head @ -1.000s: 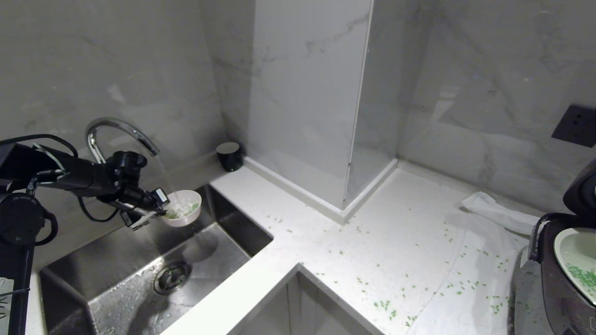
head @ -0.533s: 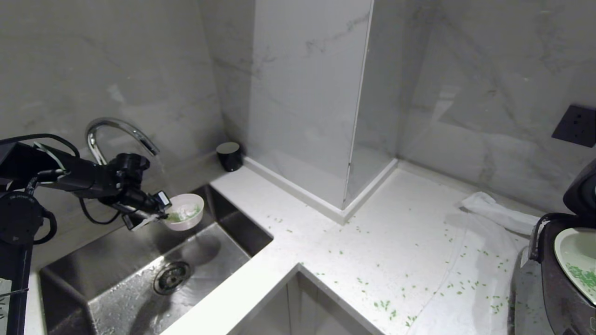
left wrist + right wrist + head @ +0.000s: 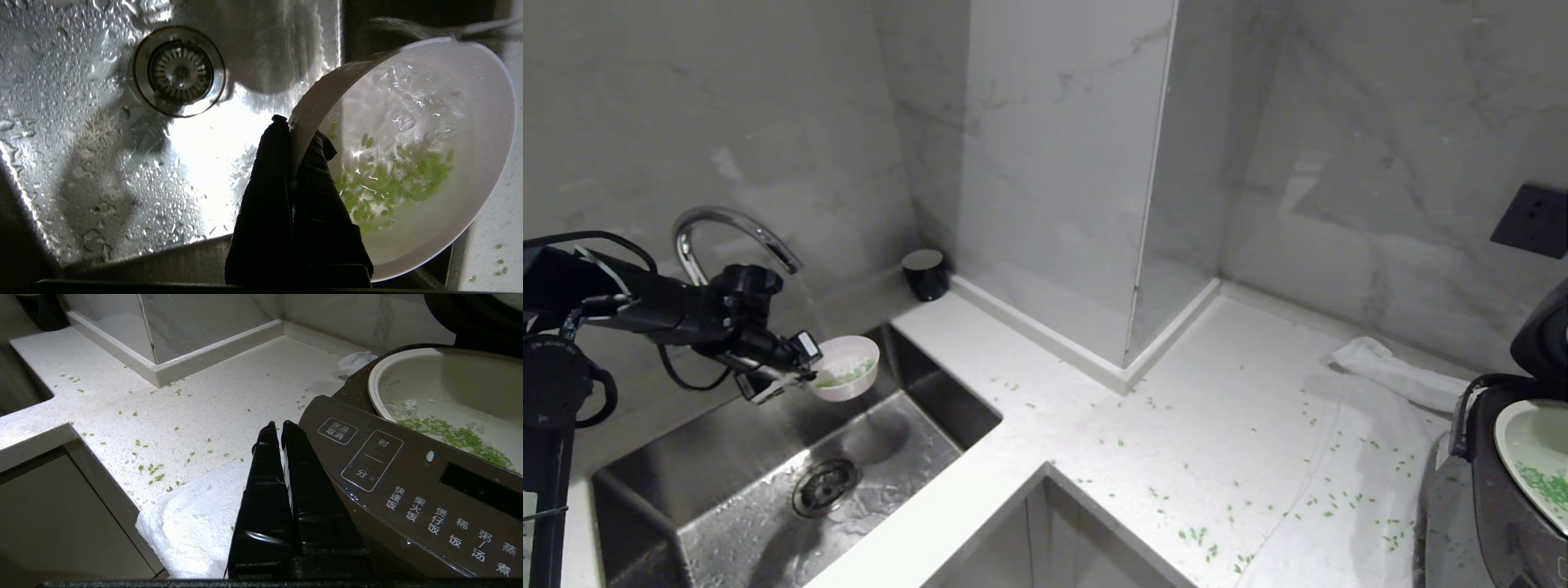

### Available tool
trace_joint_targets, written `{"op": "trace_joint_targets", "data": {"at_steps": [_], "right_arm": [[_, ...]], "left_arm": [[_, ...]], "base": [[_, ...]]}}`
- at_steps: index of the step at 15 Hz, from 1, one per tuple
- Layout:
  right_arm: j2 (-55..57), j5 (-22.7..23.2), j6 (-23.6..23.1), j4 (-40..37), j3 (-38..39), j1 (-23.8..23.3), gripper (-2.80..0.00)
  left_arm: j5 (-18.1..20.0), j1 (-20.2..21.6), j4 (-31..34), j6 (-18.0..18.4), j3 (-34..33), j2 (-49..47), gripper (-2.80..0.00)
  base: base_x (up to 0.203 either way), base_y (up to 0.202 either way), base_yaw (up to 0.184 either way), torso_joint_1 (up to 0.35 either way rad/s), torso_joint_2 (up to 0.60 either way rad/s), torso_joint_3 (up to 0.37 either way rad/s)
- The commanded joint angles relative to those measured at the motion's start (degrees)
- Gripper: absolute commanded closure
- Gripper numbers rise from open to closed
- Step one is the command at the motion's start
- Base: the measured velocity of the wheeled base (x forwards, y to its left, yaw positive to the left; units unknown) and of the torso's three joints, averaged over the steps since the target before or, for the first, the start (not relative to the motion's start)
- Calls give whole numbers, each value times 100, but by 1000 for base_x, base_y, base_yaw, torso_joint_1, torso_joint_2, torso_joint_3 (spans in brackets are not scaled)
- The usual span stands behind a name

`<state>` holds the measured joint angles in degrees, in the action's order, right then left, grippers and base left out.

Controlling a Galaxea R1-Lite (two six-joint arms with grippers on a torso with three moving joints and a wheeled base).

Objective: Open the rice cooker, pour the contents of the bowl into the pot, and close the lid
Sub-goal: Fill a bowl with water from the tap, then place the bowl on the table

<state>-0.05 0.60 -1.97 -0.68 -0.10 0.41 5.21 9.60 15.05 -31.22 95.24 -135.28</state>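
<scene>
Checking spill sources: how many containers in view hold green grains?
2: the bowl, pinched at its rim by the left claw over the sink; the pot in the open rice cooker. None seems hidden.

The small pale pink round bowl (image 3: 848,367), pinched at its rim by the left gripper (image 3: 805,363), has shifted only slightly over the stainless steel sink (image 3: 768,490): it drifted a touch toward the counter half a second back and now sits marginally higher. The small green rice-like grains (image 3: 845,376) inside it have regrouped (they were spread under frothy white water a second ago) into a clearer green band along the bowl's near, lower side. The bowl's shadow on the wet sink floor has slid a little closer to the round drain (image 3: 823,487).
</scene>
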Motion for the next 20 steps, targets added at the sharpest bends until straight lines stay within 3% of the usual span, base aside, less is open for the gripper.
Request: {"op": "trace_joint_targets", "data": {"at_steps": [1, 5, 11, 20], "right_arm": [[5, 2, -5, -2, 1, 2, 0], [5, 2, -5, -2, 1, 2, 0], [5, 2, -5, -2, 1, 2, 0], [5, 2, -5, -2, 1, 2, 0]], "left_arm": [[7, -77, 9, -10, -325, 144, 0], [31, -512, -17, -16, -954, 644, 0], [23, -1485, 132, -90, -1176, 1054, 0], [-137, -2939, 147, -386, -452, 602, 0]], "base": [[0, 0, 0, 0, 0, 0], [0, 0, 0, 0, 0, 0], [0, 0, 0, 0, 0, 0], [0, 0, 0, 0, 0, 0]]}}
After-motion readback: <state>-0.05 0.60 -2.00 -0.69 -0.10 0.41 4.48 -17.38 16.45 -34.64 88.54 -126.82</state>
